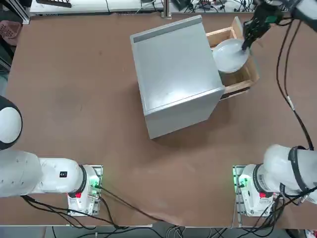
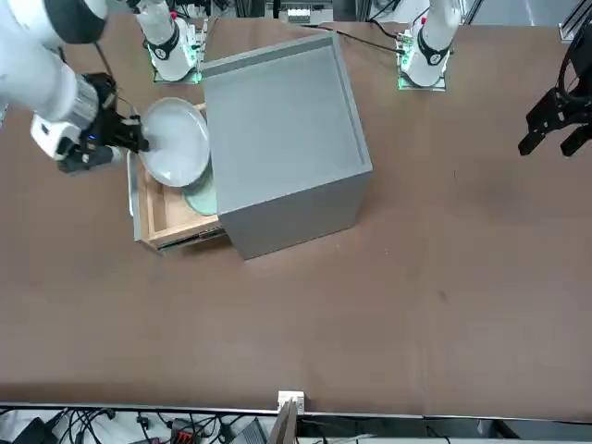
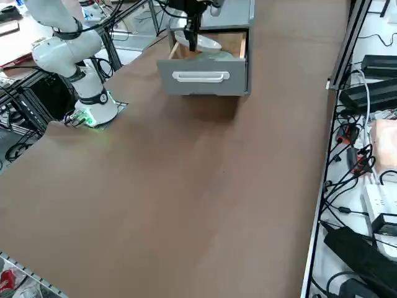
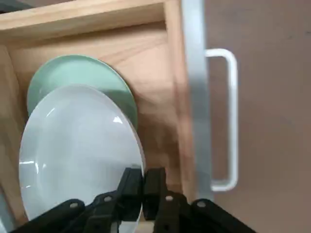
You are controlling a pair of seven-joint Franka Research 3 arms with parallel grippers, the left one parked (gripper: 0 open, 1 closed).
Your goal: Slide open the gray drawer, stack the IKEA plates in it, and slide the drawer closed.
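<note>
Overhead, the wood-sided gray drawer [image 1: 242, 74] stands pulled out of the big matte gray box cabinet [image 1: 176, 74], w/ the round white-gray plate [image 1: 229, 54] above it, rim pinched in the right gripper [image 1: 246, 44].

Front view: same plate tilted over the drawer; pale mint green plate [image 2: 200, 196] lies inside, partly under it.

Wrist view: fingers [image 4: 130, 187] clamped on the white-gray plate's rim, mint plate flat on the drawer floor.

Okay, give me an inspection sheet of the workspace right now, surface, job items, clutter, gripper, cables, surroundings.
Surface: brown table, bare around the cabinet.
Job's things: gray drawer slid open; green plate lies inside; white plate held above it.
Clutter: nothing seen.
Grippers: right gripper shut on the white plate's rim, over the drawer.
Cables: black cables trail along the right arm.
Surroundings: gray cabinet; power strips beside the table.
</note>
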